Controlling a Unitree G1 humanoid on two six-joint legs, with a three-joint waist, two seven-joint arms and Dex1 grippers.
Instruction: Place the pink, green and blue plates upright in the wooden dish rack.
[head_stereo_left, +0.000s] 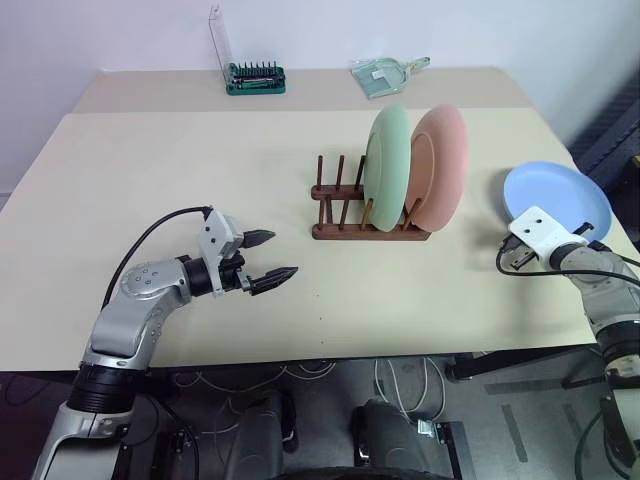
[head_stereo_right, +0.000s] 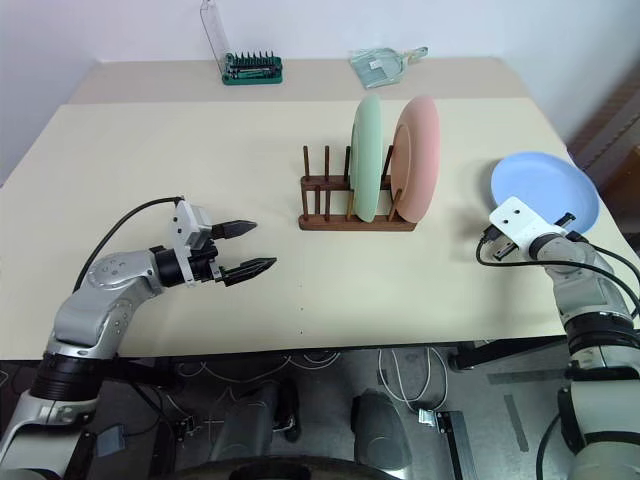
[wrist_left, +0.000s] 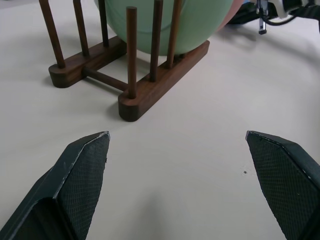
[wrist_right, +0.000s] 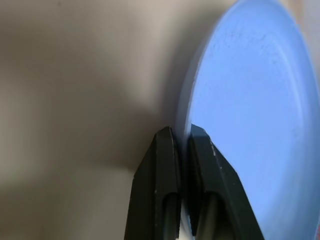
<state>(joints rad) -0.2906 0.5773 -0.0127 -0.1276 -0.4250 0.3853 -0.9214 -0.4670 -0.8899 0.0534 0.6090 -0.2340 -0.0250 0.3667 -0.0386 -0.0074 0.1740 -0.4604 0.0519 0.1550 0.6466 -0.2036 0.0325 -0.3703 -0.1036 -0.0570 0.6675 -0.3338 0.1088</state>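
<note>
- The left gripper (head_stereo_left: 272, 255) hovers over the near part of the beige table (head_stereo_left: 150, 170), its two black fingers spread wide with nothing between them; in the left wrist view the textured fingertips (wrist_left: 82, 170) frame bare tabletop, with the near end of the rack ahead.
- At the table's right edge, the right gripper (wrist_right: 182, 137) is pinched tight on the rim of the blue plate (head_stereo_left: 556, 203), one finger on each side of the thin edge; the plate lies on the table, well apart from the rack.
- Mid-table stands the wooden dish rack (head_stereo_left: 345, 215), its dark pegs rising from two base rails joined by crossbars.
- The green plate (head_stereo_left: 386, 155) stands upright on edge between the pegs in the rack's right half, and the pink plate (head_stereo_left: 440, 165) stands upright just beside it at the rack's right end; the slots at the left hold nothing.
- On the far part of the table, a green-based tool holder (head_stereo_left: 255, 78) with metal bits sits with its clear lid raised.
- To its right lies a clear, pale green scoop-like item (head_stereo_left: 382, 75); what it is cannot be made out.
</note>
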